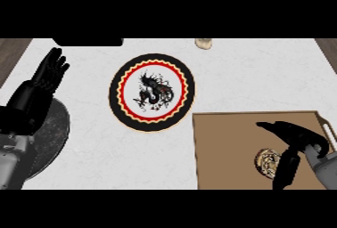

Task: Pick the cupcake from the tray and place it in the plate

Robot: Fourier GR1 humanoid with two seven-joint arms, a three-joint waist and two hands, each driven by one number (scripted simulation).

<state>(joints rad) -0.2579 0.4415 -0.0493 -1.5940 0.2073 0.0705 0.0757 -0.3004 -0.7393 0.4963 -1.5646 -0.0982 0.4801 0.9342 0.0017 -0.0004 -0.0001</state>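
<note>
The cupcake (267,160), seen from above as a round tan top with a dark pattern, sits on the brown tray (223,151) at the lower right. My right hand (297,139) hovers over the tray just right of the cupcake, open, its thumb (285,174) stretched down along the cupcake's right side and covering that edge. The plate (153,92), round with a black rim, a red and yellow ring and a dragon drawing, lies in the middle of the counter, left of and beyond the tray. My left hand (49,71) rests open at the far left, fingers up.
A dark grey round dish (52,133) lies at the left edge under my left forearm. A black object (88,41) and a small beige item (204,43) stand at the counter's far edge. The tray has a handle (327,133) on its right side.
</note>
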